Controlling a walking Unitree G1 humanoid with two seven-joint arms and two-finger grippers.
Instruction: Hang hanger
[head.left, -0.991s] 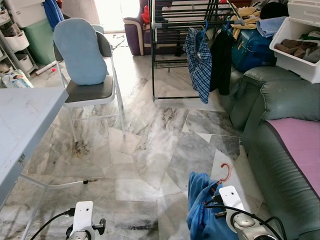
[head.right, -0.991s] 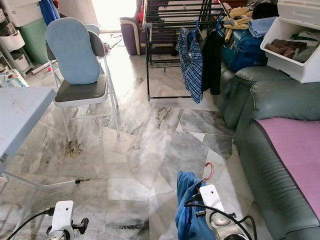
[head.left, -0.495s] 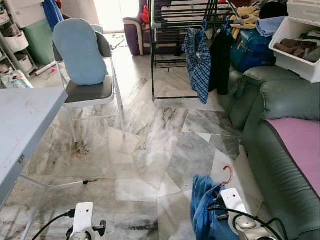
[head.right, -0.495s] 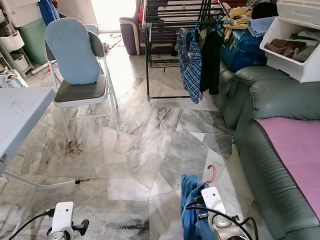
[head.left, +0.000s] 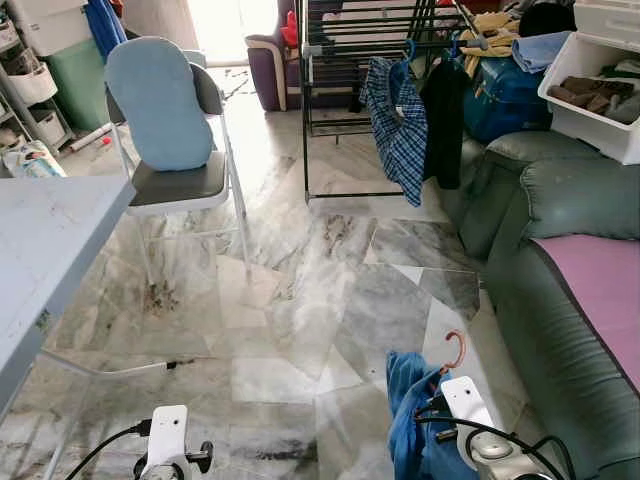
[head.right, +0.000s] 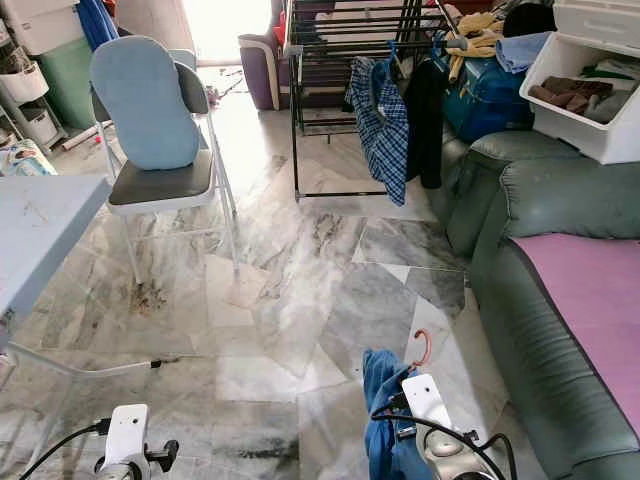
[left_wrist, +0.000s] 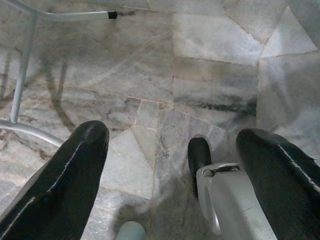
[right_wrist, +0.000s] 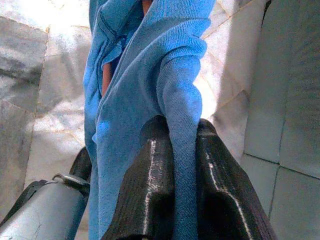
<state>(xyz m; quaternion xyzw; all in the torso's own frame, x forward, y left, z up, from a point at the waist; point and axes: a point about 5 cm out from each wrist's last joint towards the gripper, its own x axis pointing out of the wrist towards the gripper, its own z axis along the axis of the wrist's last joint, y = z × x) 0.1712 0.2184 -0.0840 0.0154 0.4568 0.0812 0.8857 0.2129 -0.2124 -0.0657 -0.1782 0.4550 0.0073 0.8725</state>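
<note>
A blue garment (head.left: 408, 405) on an orange hanger hangs from my right gripper (right_wrist: 175, 165), which is shut on a fold of the cloth low at my right side. The hanger's orange hook (head.left: 455, 350) sticks up above the cloth. Ahead stands a black drying rack (head.left: 350, 40) with a plaid shirt (head.left: 398, 130) and a dark garment (head.left: 442, 125) hanging from it. My left gripper (left_wrist: 170, 165) hangs low at my left, open, with bare marble floor between its fingers.
A folding chair (head.left: 170, 150) with a light blue cushion stands ahead on the left, and a grey table (head.left: 45, 260) lies nearer on the left. A green sofa (head.left: 570, 280) with a purple cover lines the right. Marble floor (head.left: 300, 290) runs to the rack.
The blue garment has swung slightly to the right and hangs narrower at my right gripper. The view has shifted a little; the plaid shirt on the rack sways.
</note>
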